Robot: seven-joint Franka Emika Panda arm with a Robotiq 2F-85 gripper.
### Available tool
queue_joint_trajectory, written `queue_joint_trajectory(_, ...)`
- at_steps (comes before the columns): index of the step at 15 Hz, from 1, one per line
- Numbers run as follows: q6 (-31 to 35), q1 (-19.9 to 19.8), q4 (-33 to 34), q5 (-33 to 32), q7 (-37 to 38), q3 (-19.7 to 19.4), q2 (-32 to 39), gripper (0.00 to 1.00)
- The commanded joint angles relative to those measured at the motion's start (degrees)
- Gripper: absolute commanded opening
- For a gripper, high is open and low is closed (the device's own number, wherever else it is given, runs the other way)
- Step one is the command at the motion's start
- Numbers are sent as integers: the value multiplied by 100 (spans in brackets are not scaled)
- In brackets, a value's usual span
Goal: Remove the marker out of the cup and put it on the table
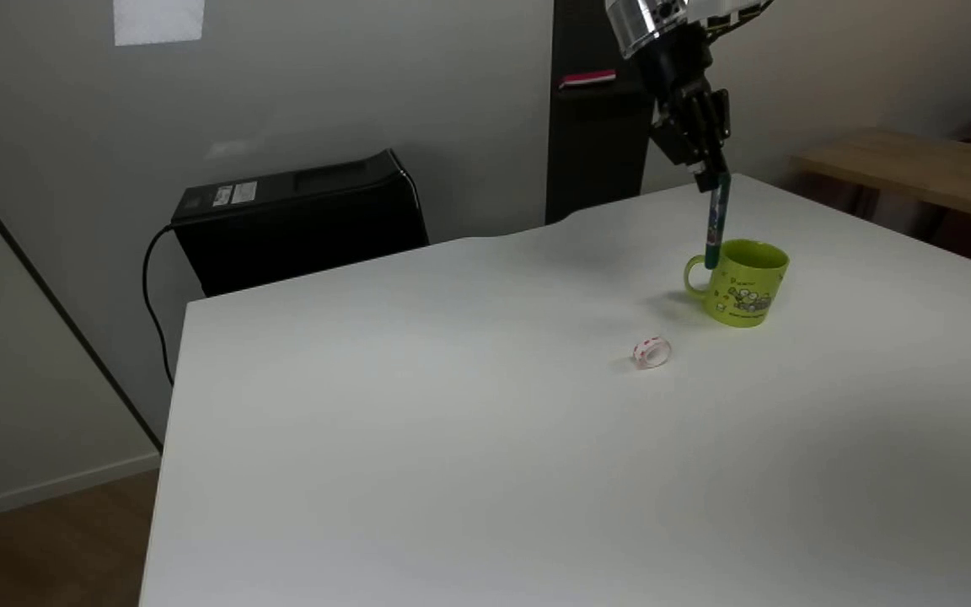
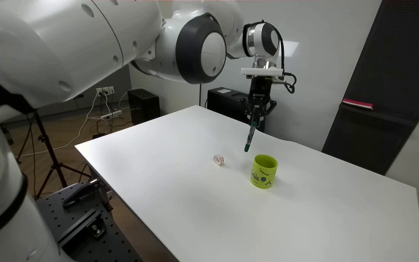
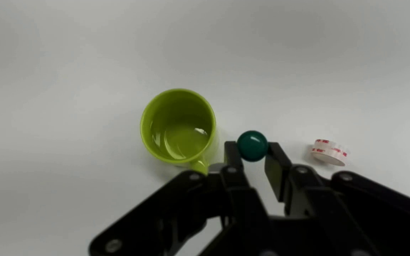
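The marker [image 1: 716, 223] is a thin stick with dark green ends and a patterned middle. My gripper [image 1: 711, 177] is shut on its upper end and holds it nearly upright, slightly tilted, above the white table [image 1: 452, 421]. The marker [image 2: 250, 138] also hangs below the gripper [image 2: 255, 122] in an exterior view. The lime-green cup [image 1: 747, 291] stands upright on the table, beside the marker and apart from it. In the wrist view the marker's round green end [image 3: 252, 146] sits between the fingertips [image 3: 252, 153], and the cup [image 3: 180, 106] is to the left, with nothing inside.
A small roll of white and red tape [image 1: 651, 352] lies on the table near the cup; it also shows in the wrist view [image 3: 329, 153]. A black box [image 1: 300, 219] stands beyond the table's edge. A wooden table [image 1: 915, 169] stands behind.
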Motion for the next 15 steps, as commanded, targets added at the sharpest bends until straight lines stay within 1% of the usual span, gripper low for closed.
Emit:
queue_joint_trajectory(1,614,139,237,51,406,13,185,6)
queue_joint_trajectory(4,1358,239,165,45,623,5,250,6)
queue_joint_trajectory(9,3181,397,42,-44,1294,-71,437,6)
queue_joint_trajectory(13,4025,485,-188,-79,1717,-110,514,6)
queue_joint_trajectory(15,4188,504,-351,-36,1910,-89,488,6)
